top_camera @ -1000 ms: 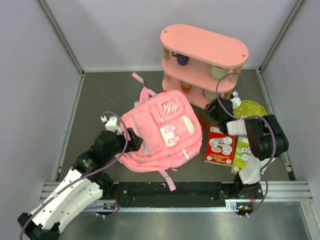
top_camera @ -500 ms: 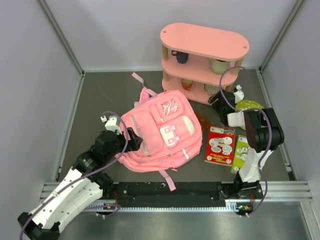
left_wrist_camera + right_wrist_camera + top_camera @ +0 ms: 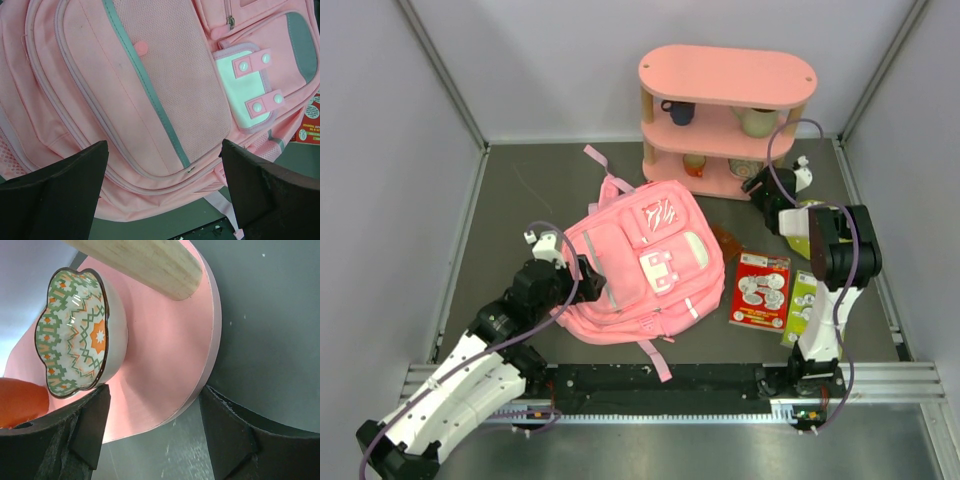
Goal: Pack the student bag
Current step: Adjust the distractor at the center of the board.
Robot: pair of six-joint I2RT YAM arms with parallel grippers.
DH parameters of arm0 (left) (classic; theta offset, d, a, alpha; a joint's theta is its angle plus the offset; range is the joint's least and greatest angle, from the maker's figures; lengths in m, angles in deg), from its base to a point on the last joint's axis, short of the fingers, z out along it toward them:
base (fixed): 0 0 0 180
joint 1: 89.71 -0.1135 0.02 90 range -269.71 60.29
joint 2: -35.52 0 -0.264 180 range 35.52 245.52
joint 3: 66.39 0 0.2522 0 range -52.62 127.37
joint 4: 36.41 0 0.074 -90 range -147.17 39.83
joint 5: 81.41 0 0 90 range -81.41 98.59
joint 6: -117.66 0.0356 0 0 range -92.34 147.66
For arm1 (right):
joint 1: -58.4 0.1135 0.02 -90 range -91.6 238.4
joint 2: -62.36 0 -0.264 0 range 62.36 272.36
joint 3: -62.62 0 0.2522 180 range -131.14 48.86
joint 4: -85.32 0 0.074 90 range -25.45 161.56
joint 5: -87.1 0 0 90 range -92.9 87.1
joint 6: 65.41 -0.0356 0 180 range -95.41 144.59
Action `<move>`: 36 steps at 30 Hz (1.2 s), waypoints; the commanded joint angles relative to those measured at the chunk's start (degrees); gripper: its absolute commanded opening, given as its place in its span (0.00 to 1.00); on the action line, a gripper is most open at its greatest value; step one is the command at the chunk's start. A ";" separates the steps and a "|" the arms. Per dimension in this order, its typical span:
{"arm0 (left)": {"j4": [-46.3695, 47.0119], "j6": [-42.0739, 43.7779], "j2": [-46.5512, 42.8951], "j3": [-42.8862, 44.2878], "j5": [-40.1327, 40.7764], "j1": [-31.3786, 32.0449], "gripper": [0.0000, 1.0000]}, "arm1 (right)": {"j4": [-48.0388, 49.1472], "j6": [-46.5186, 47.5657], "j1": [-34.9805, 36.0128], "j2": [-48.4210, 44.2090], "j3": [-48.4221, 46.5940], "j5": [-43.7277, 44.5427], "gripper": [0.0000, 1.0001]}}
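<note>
Dark grey tabletop (image 3: 520, 200) filled the cell, with pale panels on three sides and a black rail (image 3: 660, 380) along the near edge where both arms were bolted.

From the near left, the left gripper (image 3: 585, 272) reached up to the left side of the student bag (image 3: 640, 270). Its jaws were spread wide and grasped nothing. In the wrist view, the two dark fingers (image 3: 60, 185) framed the bag's large front pocket. The bag lay flat on its back in the middle of the table, front pockets up and top end toward the far side, with one strap trailing toward the rail.

To the right of the bag, a red booklet (image 3: 759, 291) and a green booklet (image 3: 804, 300) lay side by side on the table, beside the right arm.

Farther back, the right gripper (image 3: 757, 185) was stretched toward the bottom tier of the pink three-tier shelf (image 3: 728, 75). Its jaws were parted and empty, with the tier's rim showing between them. On that tier sat a scalloped bowl with a green-and-orange pattern (image 3: 75, 335), beside a wooden post (image 3: 145, 262). An orange item (image 3: 20, 402) sat to the bowl's left — too cropped to name.

A dark mug (image 3: 679, 111) and a pale cup (image 3: 757, 121) stood on the middle tier.
</note>
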 commanded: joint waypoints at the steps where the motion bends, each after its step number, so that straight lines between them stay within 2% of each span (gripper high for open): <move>1: 2.14 0.23 0.45 1.87 0.34 0.11 0.98 | 1.49 -0.05 -0.71 3.50 -5.69 -3.98 0.71; 11: 2.40 0.05 0.36 1.52 -0.36 0.19 0.99 | 0.17 -0.31 -2.03 6.41 -10.27 -8.11 0.72; 18: 2.40 0.14 -0.52 1.34 -0.71 0.19 0.99 | 3.16 -0.04 -2.12 1.84 -3.79 -12.15 0.82; 22: 2.23 0.23 -1.39 0.99 -0.80 0.19 0.98 | 7.01 -1.36 -2.12 -2.63 1.49 -14.88 0.83; 30: 2.23 0.31 -2.98 0.02 -1.06 0.19 0.98 | 12.19 -2.07 -2.12 -11.16 12.13 -26.30 0.84; 32: 2.31 0.49 -3.07 -0.07 -0.98 0.11 0.98 | 13.70 -1.28 -1.59 -14.14 14.24 -32.24 0.84; 36: 2.32 0.58 -2.80 -0.07 -1.24 0.19 0.98 | 7.66 3.97 0.69 -19.85 15.56 -40.45 0.85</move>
